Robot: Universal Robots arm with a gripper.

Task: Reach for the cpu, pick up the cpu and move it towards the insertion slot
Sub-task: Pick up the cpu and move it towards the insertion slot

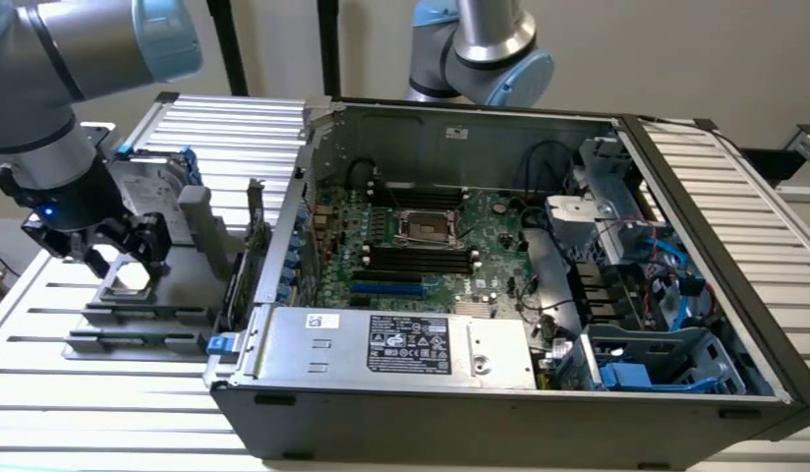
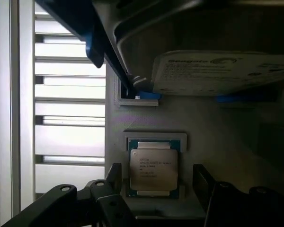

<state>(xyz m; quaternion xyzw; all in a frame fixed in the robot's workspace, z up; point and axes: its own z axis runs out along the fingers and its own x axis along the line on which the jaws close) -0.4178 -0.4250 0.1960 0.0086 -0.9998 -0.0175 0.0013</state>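
At the exterior view's left, your pincer (image 1: 127, 264) hangs low over the grey holder tray (image 1: 137, 344) on the slatted worktop (image 1: 90, 433), fingers spread wide. In the wrist view, the cpu (image 2: 153, 170) lies flat in its square recess between the two fingers (image 2: 114, 177), neither touching it. Near the exterior view's middle, the insertion slot (image 1: 425, 228) sits on the motherboard (image 1: 497, 211) inside the open computer case (image 1: 510, 413).

On the exterior view's left, the cpu (image 1: 127, 282) lies in a recess of the parts holder (image 1: 130, 344), with the hard drive (image 1: 156, 187) upright behind it and my gripper (image 1: 126, 262) just above, one finger on each side. Right of the holder lies the open computer case (image 1: 510, 413), its insertion slot (image 1: 425, 228) on the motherboard (image 1: 503, 221), behind the power supply (image 1: 392, 344).
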